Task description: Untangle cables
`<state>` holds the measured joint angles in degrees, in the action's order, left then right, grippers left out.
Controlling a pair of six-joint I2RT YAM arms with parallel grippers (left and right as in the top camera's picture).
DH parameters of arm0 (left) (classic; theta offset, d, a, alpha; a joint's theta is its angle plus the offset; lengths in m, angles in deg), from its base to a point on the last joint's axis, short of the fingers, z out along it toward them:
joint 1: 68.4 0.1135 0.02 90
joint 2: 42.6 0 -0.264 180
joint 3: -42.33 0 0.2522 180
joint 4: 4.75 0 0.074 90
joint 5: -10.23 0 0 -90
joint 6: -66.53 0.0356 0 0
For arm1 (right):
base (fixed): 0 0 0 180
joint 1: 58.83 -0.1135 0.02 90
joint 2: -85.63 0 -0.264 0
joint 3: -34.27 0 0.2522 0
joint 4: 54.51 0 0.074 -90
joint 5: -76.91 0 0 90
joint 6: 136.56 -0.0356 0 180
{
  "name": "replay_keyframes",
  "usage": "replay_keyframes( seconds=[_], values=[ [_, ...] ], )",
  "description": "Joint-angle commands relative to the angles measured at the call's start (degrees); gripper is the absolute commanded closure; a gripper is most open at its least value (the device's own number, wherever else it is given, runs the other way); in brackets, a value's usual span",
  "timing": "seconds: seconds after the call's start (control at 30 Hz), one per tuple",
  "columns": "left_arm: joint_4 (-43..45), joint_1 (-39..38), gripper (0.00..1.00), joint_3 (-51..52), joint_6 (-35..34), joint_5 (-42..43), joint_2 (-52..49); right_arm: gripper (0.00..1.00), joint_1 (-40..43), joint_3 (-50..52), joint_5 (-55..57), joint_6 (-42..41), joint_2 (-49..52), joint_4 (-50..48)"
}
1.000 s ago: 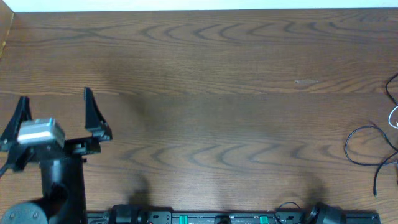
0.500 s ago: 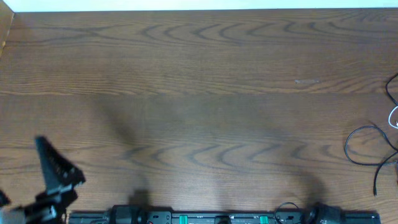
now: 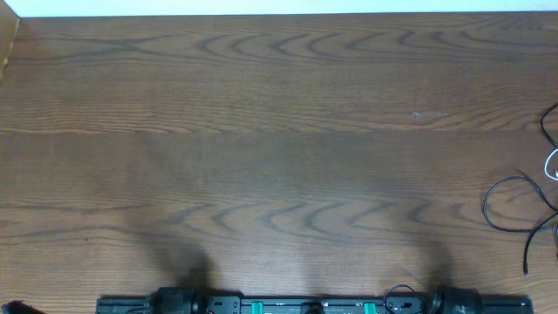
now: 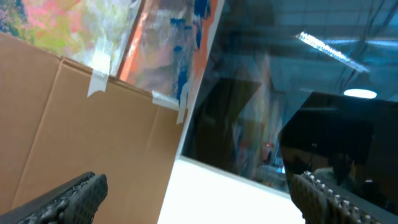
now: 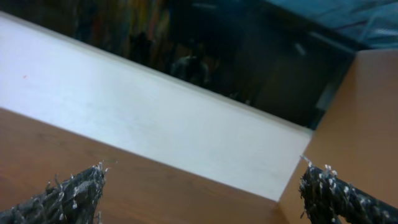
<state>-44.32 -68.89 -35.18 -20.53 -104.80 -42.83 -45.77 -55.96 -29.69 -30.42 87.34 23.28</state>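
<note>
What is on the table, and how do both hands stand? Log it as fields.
table: brown wood
cables: thin black cords, loosely looped at the right edge, partly cut off by the frame
white cable: among them, only a short piece showing
left hand: open, empty, mostly outside the overhead view
right hand: open, empty, outside the overhead view
contact with cables: none

Open tabletop (image 3: 279,131); cables (image 3: 513,178) far right
</note>
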Motion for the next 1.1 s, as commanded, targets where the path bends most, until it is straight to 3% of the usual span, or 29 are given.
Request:
replay_keyframes(
  seconds=[0.0,0.3,0.43,0.53,0.67,0.73,0.9,1.07],
  values=[
    [-2.8,0.0,0.01,0.2,-0.5,-1.2,-0.2,0.01,-0.3,3.6,-2.0,0.7,0.3,-0.3],
    [-8.1,0.0,0.00,0.2,-0.5,-1.2,-0.2,0.01,1.0,20.2,-1.4,3.7,0.3,-15.0],
    [-10.7,0.0,0.00,0.2,-0.5,-1.2,-0.2,0.01,1.0,28.5,-1.5,11.7,0.3,-16.0],
    [-11.1,0.0,0.00,0.2,-0.5,-1.2,-0.2,0.01,1.0,34.0,-9.4,11.6,0.3,-20.1],
    [-11.3,0.0,0.00,0.2,-0.5,-1.2,-0.2,0.01,1.0,42.0,-25.2,12.1,0.3,-34.5],
    [-11.2,0.0,0.01,0.2,-0.5,-1.2,-0.2,0.01,1.0,46.2,-27.0,13.4,0.3,-40.3],
    [-11.3,0.0,0.00,0.2,-0.5,-1.2,-0.2,0.01,1.0,54.2,-26.7,28.0,0.3,-42.1],
    [-11.2,0.0,0.00,0.2,-0.5,-1.2,-0.2,0.01,0.9,60.2,-25.3,36.0,0.3,-42.4]
  ],
)
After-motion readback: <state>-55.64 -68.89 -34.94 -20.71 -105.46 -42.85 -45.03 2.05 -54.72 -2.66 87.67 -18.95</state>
